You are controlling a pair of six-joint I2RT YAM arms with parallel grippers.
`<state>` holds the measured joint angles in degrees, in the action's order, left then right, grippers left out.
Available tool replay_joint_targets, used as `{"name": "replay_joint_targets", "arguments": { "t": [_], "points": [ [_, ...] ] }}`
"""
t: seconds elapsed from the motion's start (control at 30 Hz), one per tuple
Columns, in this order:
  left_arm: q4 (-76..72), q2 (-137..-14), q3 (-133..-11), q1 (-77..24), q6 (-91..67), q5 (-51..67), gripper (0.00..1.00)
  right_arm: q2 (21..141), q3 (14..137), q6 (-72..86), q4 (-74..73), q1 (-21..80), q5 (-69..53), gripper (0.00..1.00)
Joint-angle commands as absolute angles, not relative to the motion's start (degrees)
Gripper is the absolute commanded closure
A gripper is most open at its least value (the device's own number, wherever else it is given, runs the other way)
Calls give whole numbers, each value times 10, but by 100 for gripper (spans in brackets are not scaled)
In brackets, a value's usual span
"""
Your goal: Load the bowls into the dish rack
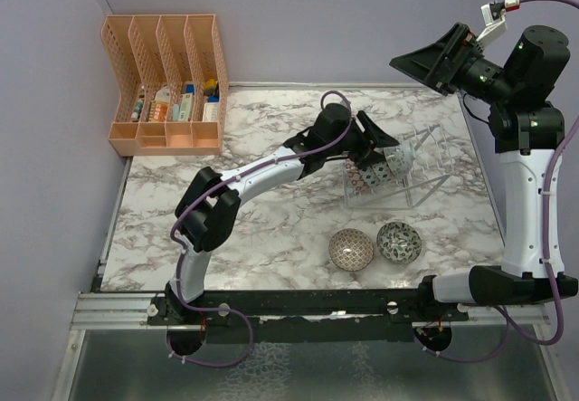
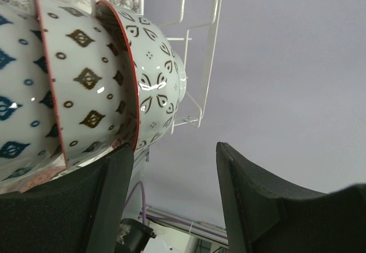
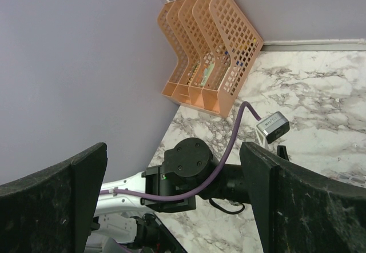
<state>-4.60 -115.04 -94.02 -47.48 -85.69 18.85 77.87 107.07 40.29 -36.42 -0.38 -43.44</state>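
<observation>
Loading of the dish rack, release step. Nearest the arm bases, two bowls sit side by side on the marble counter, not yet loaded. Beyond them, the left gripper reaches in at the near end of the dish rack. Its jaws stand partly apart with the end bowl's wall still between them, and its left finger lies just beside the racked bowls. At least three stand on edge there: a blue-patterned bowl, a brown-patterned bowl and an outermost grey-patterned bowl.

To finish this step well, the left gripper should probably spread clear of the rims and back straight out. A sideways sweep could drag the end bowl or shift the light wire rack.

Farther off, the right gripper hangs raised and fully open, empty. The orange organiser stands at the back wall.
</observation>
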Motion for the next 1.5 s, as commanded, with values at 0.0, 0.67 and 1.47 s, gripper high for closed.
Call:
{"name": "replay_joint_targets", "arguments": {
  "t": [0.0,0.67,1.47],
  "points": [
    [-54,-1105,-919,-471,-850,197,38,766,1066,407,-354,-4,-451,1],
    [33,-996,-857,-458,-758,168,27,758,1056,403,-357,-4,-452,1],
    [298,-936,-808,-695,-186,57,12,759,1058,368,-430,-5,-394,0]
  ]
}}
